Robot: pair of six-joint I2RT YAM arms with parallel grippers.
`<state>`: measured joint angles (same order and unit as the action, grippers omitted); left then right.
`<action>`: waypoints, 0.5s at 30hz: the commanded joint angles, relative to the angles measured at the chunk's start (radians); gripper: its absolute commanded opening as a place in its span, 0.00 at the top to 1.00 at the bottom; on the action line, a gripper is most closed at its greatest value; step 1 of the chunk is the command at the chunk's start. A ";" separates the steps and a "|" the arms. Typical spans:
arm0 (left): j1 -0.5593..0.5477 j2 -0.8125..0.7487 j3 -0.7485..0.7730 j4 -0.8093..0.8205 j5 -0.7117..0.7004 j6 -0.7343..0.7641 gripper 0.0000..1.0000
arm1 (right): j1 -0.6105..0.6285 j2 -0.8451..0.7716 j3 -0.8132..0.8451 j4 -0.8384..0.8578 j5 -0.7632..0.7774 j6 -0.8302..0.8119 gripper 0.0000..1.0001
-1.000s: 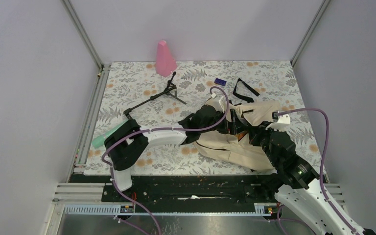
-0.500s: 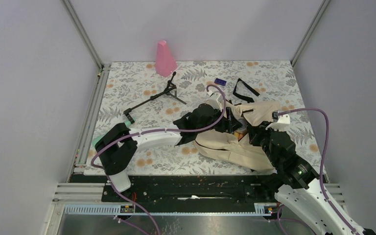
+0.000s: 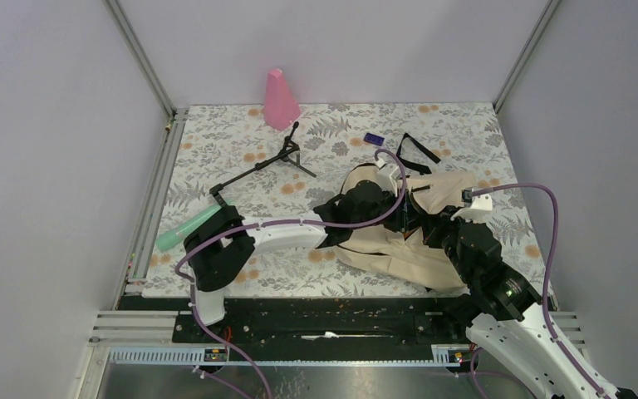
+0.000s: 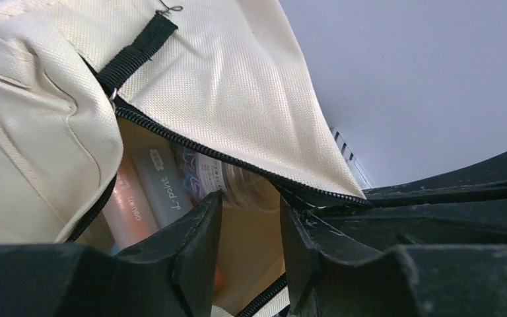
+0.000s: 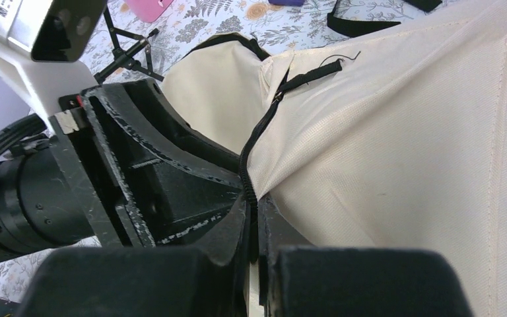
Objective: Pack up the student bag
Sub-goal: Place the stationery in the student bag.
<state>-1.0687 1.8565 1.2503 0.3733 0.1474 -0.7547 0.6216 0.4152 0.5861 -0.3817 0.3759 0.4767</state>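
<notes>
The student bag [image 3: 399,249], cream fabric with black zippers, lies at the right of the mat with its mouth held apart. My left gripper [image 3: 385,202] reaches into that mouth. In the left wrist view the left gripper [image 4: 251,221] is open with a narrow gap and nothing between its fingers. Past it, inside the student bag [image 4: 237,72], lie a pink tube [image 4: 129,201], a grey tube [image 4: 165,188] and a clear jar [image 4: 221,178]. My right gripper [image 5: 254,221] is shut on the zipper edge [image 5: 249,158] of the student bag [image 5: 396,145], lifting it. The right gripper [image 3: 442,231] sits at the bag's right side.
A pink cone [image 3: 280,100] stands at the back. A black folding stand [image 3: 266,165] lies left of centre, a green tube [image 3: 184,228] near the left rail. A small purple item [image 3: 373,139] and a loose black strap [image 3: 415,154] lie behind the bag.
My left gripper's jaws have narrowed a good deal, and it has shifted slightly right, deeper into the bag's mouth. The right gripper has kept its hold on the zipper edge.
</notes>
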 commanded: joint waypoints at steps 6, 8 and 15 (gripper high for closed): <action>-0.008 -0.096 -0.039 0.026 -0.069 0.119 0.35 | 0.002 -0.018 0.046 0.112 -0.010 0.014 1.00; -0.008 -0.141 -0.078 -0.004 -0.101 0.147 0.28 | 0.002 -0.018 0.045 0.113 -0.008 0.014 1.00; -0.006 -0.255 -0.201 -0.069 -0.215 0.178 0.12 | 0.002 -0.014 0.044 0.113 -0.006 0.009 1.00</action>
<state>-1.0725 1.6726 1.0855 0.3069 0.0257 -0.6186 0.6216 0.4122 0.5861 -0.3851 0.3801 0.4767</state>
